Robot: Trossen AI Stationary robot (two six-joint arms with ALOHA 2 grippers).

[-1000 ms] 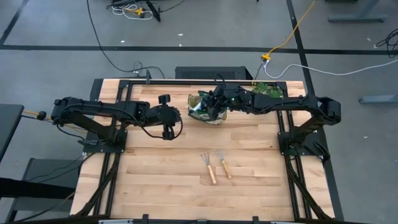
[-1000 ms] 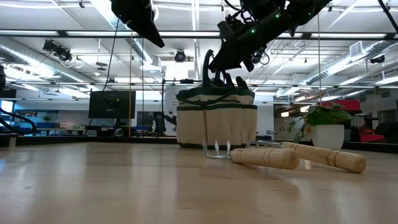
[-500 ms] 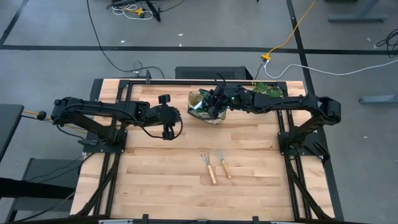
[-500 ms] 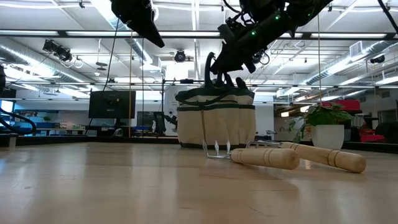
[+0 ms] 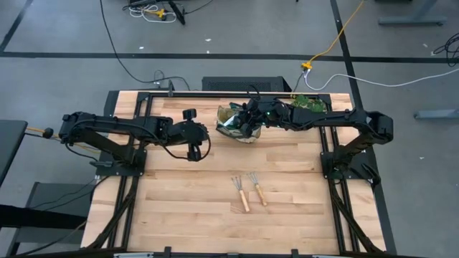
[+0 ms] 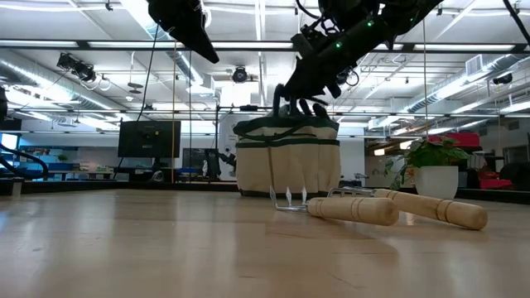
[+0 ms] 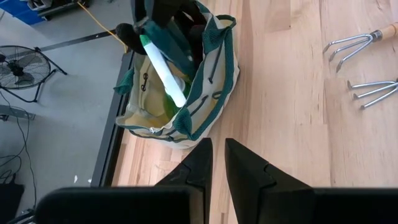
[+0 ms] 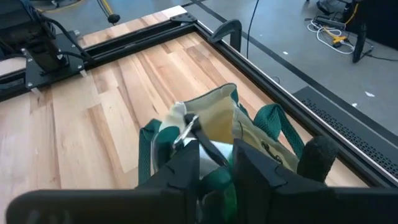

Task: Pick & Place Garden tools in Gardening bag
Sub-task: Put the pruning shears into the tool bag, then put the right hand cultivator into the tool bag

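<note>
High view: right hand [image 5: 244, 123] over gardening bag [image 5: 237, 130], grip undeterminable; two mini rakes [image 5: 249, 190] remain on tabletop [image 5: 186, 193].
Low view: rakes lie in front of bag.
Left wrist view: left hand [image 7: 214, 163] nearly together, empty.
Remaining: both rakes.

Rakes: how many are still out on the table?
2. One rake lies on the table's near middle, the other rake right beside it toward the right arm's side, tines toward the bag. Anything inside the bag is mostly hidden.
</note>
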